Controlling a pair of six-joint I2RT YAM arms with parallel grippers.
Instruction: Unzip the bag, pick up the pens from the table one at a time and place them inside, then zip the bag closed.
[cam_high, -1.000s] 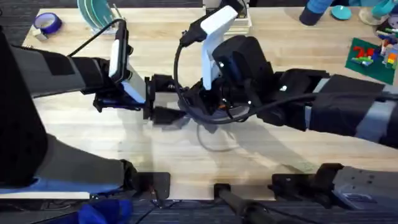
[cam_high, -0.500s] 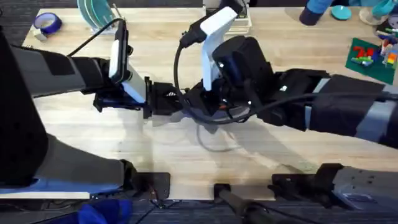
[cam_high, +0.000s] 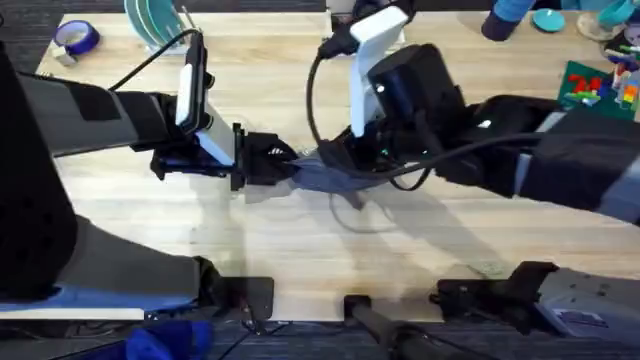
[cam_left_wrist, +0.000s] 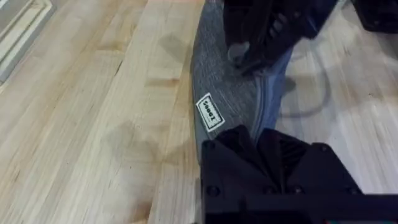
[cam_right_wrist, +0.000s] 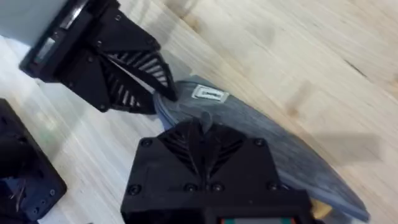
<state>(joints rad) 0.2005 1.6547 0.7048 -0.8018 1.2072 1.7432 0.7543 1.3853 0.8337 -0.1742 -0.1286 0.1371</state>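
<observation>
My left tool (cam_high: 262, 165) has just clamped on the bag (cam_high: 325, 178) end; my right tool (cam_right_wrist: 202, 138), clamped at its zipper, has moved along, zipping.

Bag (cam_high: 322, 177) held above table (cam_high: 400, 250), between both hands.

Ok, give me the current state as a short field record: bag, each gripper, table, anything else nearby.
bag: blue-grey pouch held above the table between the two grippers; white label near one end
left gripper: shut on the label end of the bag
right gripper: down on the bag along the zipper line; fingers shut at the zipper
zipper state: cannot tell whether open or closed
table: light wooden planks
nearby: roll of blue tape at the far left corner; toy bricks at the far right
</observation>
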